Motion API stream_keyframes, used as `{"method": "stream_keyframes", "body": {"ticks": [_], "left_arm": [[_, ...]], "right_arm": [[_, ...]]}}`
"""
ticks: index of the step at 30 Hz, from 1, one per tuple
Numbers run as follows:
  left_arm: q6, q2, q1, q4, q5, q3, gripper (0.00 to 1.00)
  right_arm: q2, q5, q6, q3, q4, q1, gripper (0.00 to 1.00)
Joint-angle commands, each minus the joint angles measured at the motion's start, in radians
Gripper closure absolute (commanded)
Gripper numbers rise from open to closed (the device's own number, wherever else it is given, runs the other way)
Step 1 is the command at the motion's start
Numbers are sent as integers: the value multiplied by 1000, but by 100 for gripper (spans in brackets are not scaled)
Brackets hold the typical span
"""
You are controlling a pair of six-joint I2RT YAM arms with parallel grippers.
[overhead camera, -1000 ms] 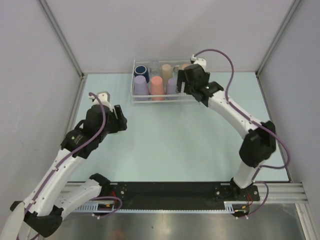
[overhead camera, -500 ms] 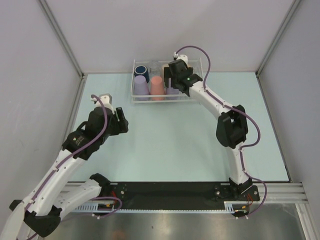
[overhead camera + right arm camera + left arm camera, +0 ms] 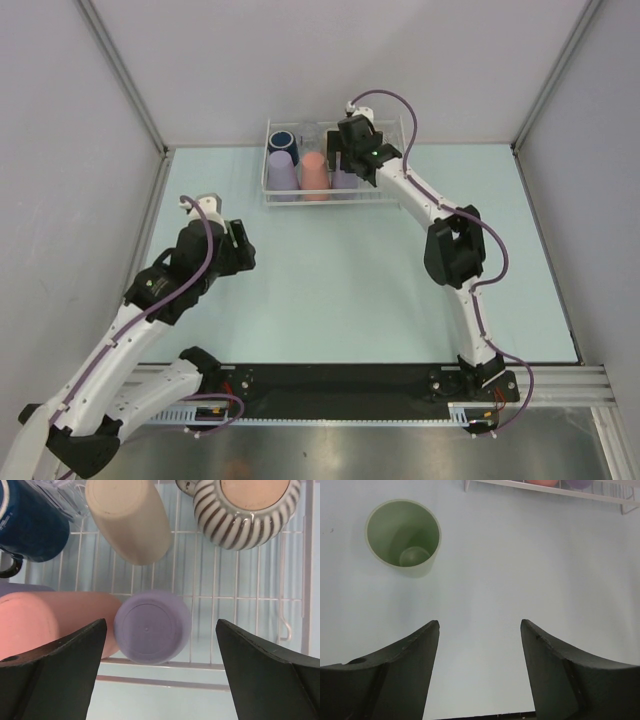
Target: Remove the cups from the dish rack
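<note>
L gripper (image 3: 480, 626) hangs over the tabletop (image 3: 330, 290) toward the left edge, fingers apart w/ nothing btwn them. Just ahead of it a pale green cup (image 3: 403, 535) stands upright on the table, mouth up, outside the rack.

Dish rack (image 3: 330, 199) sits at the middle of the far edge. R gripper (image 3: 161, 625) hovers over the rack's near-right part, fingers spread wide, gripping nothing. Directly below it is a lavender cup (image 3: 152, 627), base up, in the near row. Left of that cup in the same row: salmon-pink cup (image 3: 45, 620), then a 2nd lavender cup (image 3: 282, 170).

Far row, L to R:
- navy mug (image 3: 27, 522), base up
- clear cup (image 3: 60, 495), mostly cut off in the wrist view
- tan cup (image 3: 130, 520), base up
- ribbed beige mug (image 3: 247, 510), at the rack's far-right corner; can't tell which way up
</note>
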Motion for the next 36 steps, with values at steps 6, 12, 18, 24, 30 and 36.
{"method": "stream_keyframes", "body": {"ticks": [6, 12, 18, 24, 30, 36], "left_arm": [[-35, -21, -8, -2, -16, -21, 28], [-32, -15, -8, -2, -18, -21, 28], [-33, -4, -8, 9, -13, -24, 28], [-27, 1, -6, 18, -9, -25, 28], [-23, 4, -8, 23, -7, -28, 28], [-24, 13, -8, 40, 1, -28, 28]], "right_arm": [[58, -26, 15, 50, 14, 7, 6], [58, -32, 11, 51, 22, 7, 33], [48, -30, 14, 28, 21, 9, 70], [32, -21, 14, 2, 21, 9, 100], [8, 8, 6, -1, 22, 15, 100], [-33, 11, -8, 76, -15, 15, 100]]}}
